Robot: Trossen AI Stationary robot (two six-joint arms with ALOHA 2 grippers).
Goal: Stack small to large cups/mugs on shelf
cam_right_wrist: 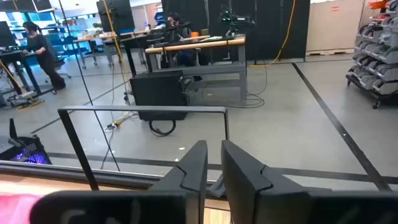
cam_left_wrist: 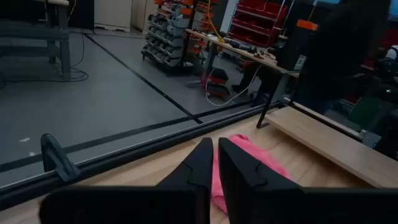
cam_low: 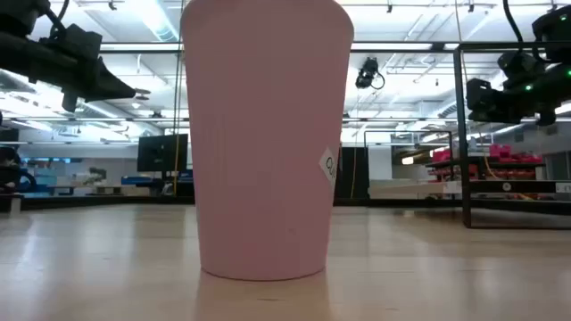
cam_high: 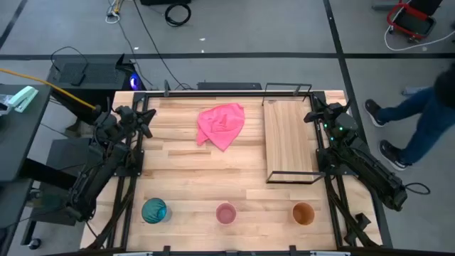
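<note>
Pale plank tabletop fills the middle of the room, grey floor all round, and a person's legs pass by at about three o'clock. On the table the shelf lies at roughly two o'clock, bare, its black wire frame at both ends. A pink cloth sits crumpled at twelve. Along the six o'clock edge stand three cups, well apart from each other: the teal cup at seven, the pink cup at six, the orange cup at five. None is nested or on the shelf yet.

Both arms wait at the back corners, holding nothing. The left gripper at ten has its fingers nearly pressed together; the right gripper, at two beside the shelf's far end, shows a narrow slit between its own.

My worry is the order: nesting the wrong cup first would block the rest. These light cups could also tip or skid if pinched off-centre. The wire frame stands close to the right arm and could snag it; the cloth lies clear of the cups.
</note>
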